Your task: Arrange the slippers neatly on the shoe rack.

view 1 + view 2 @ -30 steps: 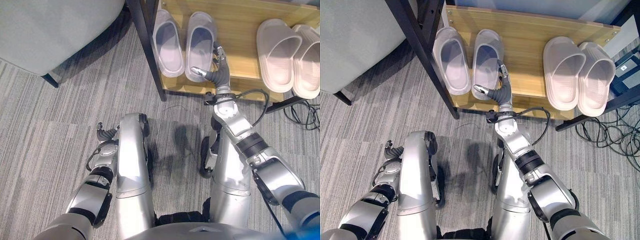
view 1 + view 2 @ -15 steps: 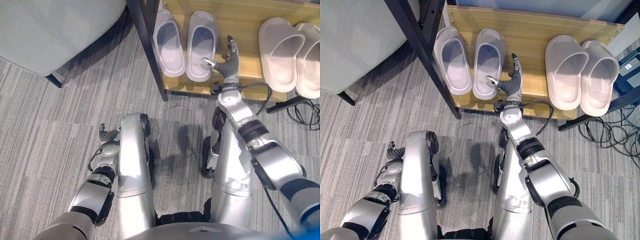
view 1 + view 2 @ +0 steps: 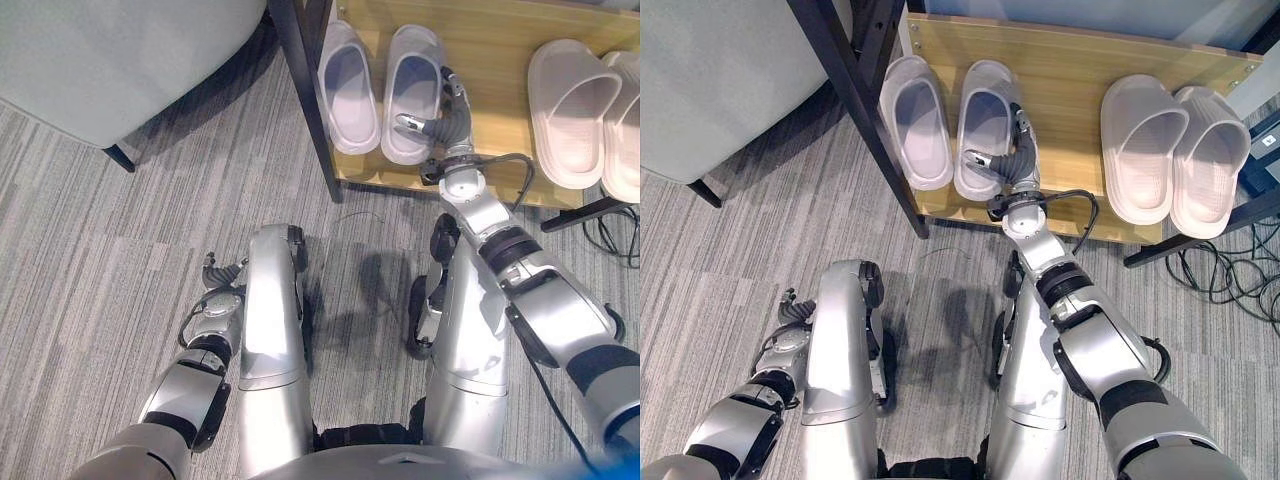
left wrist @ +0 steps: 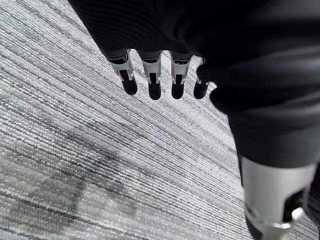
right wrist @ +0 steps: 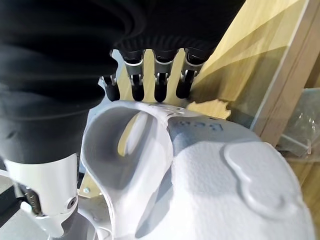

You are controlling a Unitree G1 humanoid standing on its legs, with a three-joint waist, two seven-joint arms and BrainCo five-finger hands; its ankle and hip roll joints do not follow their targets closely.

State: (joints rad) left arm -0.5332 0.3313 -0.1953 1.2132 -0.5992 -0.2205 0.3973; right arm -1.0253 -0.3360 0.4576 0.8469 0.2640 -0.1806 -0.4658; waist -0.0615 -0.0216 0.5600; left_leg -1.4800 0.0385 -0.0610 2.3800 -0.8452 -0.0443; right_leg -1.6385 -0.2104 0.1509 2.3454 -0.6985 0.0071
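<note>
The right hand (image 3: 440, 125) is at the heel side of the right lilac slipper (image 3: 412, 65), thumb and fingers spread open by its edge. This slipper is lying beside its mate (image 3: 347, 85) on the wooden shoe rack (image 3: 1070, 60), toes pointing toward the back, long axes nearly parallel. The left hand (image 3: 222, 272) is hanging relaxed over the grey carpet (image 3: 120, 280). Print on the insole is showing in the right wrist view but is unreadable.

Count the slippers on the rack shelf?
4. Two lavender slippers side by side at the left end of the shelf, the right hand against the inner one; two beige slippers at the right end.
</note>
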